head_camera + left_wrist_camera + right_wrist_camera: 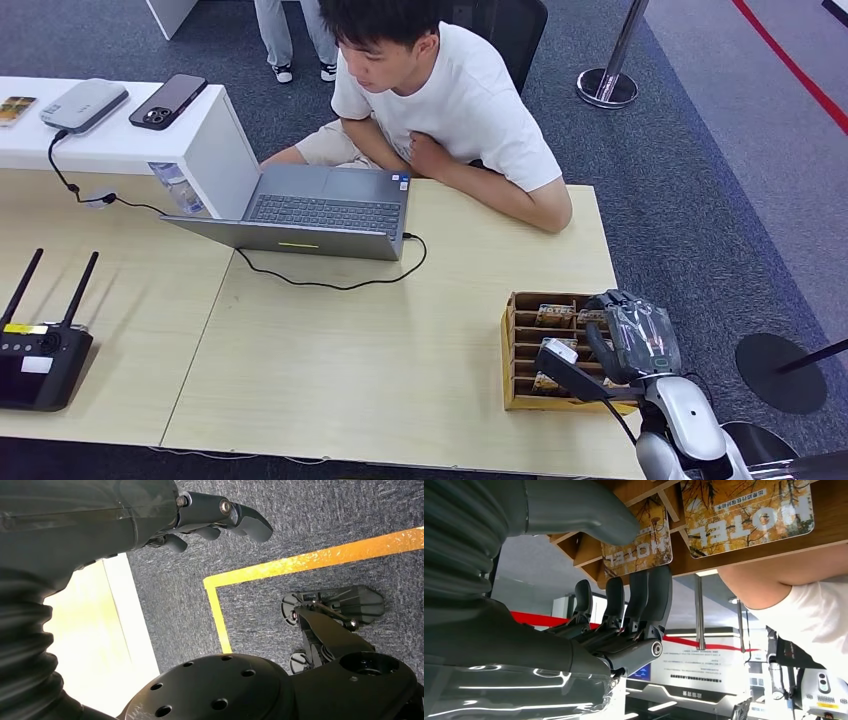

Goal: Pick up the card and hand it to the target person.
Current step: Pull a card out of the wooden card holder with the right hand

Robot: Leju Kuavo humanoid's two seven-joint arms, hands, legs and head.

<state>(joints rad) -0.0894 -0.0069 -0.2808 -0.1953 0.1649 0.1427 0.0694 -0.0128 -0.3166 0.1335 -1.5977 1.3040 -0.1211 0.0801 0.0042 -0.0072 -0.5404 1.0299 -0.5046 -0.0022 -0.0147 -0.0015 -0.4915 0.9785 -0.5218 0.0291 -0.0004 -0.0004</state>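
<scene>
A wooden card box [514, 352] stands on the table near its right front corner, with several yellow HOTEL cards [556, 314] in its slots. My right hand [632, 338] hovers over the box's right side. In the right wrist view, one HOTEL card [639, 547] stands in its slot between my thumb [584, 512] and my straight fingers [649, 595], whose tips reach its edge; a firm grip is not visible. A second card [749, 515] sits in the slot beside it. The person [440, 90] in a white shirt sits across the table. My left hand [215, 515] hangs over the carpet, holding nothing.
An open laptop [320, 210] with a black cable lies in front of the person. A black remote controller sits at the table's left front. A white counter [190, 140] with a phone stands at the back left. A stanchion base [607, 88] is behind.
</scene>
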